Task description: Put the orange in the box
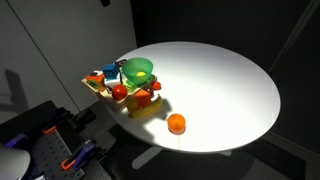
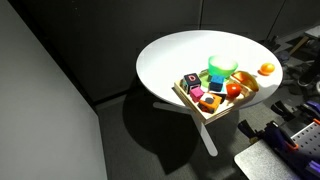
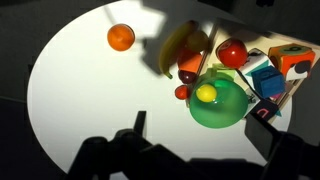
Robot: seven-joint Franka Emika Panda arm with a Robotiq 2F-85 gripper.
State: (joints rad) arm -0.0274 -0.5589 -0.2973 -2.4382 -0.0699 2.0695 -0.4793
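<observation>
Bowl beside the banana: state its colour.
The bowl is bright green; the wrist view shows it best.

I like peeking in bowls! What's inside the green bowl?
One small round yellow thing sits inside the green bowl. The bowl's floor right under it is covered, so anything beneath it can't be seen.
</observation>
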